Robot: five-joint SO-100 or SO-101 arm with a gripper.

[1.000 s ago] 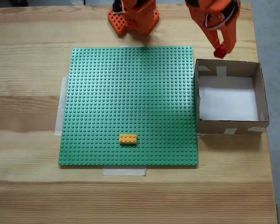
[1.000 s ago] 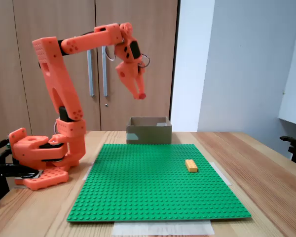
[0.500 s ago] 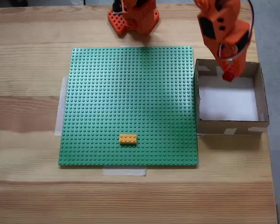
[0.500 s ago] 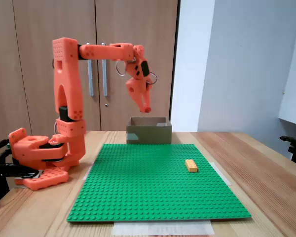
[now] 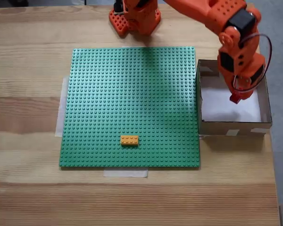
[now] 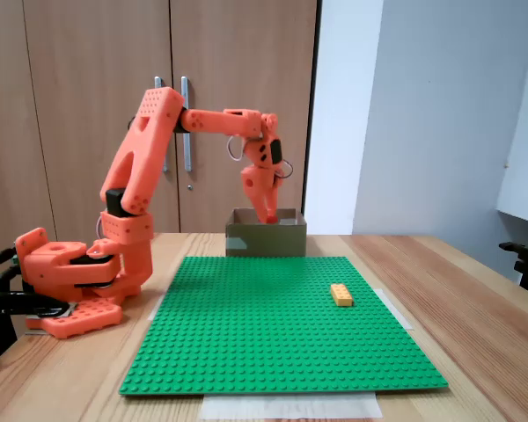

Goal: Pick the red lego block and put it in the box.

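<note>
Brown low-walled cardboard box sits right of my green studded baseplate. Over its white floor I hold the orange 2-finger gripper, jaws pinching the small red lego block. Release remains, I judge. 1 yellow-orange brick lies near.

The tool tips are mostly covered by the arm's own wrist in a fixed view, so only a bit of the red lego block can be made out. In the other fixed view, the tips are at the box rim and the block is just visible. The arm's base is cut off by the top edge.
</note>
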